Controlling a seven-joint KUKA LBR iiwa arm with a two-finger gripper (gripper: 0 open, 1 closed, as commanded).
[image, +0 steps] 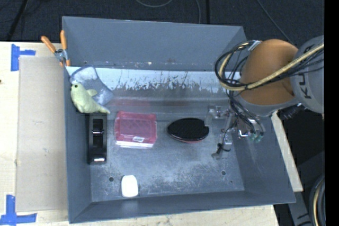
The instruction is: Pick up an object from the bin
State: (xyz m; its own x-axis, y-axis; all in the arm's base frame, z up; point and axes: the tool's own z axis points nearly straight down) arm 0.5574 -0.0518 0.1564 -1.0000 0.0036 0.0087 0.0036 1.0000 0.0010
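Grey metal bin [159, 45], and my jaws are down near its floor toward the view's right end, over a bare patch just beside a flat black oval disc [187, 129]. Honestly can't tell whether they're open or closed from this angle, and I see nothing between them. The disc is the nearest thing. A pink box [136, 128] lies just past it, then a black tape dispenser [96, 140], a yellow-green plush toy [83, 98] and a small white lump [129, 186], all well apart from me. My worry: closing right here probably grabs only floor. And that disc looks so flat the jaws could skid over its rim, or just shove it toward the pink box.
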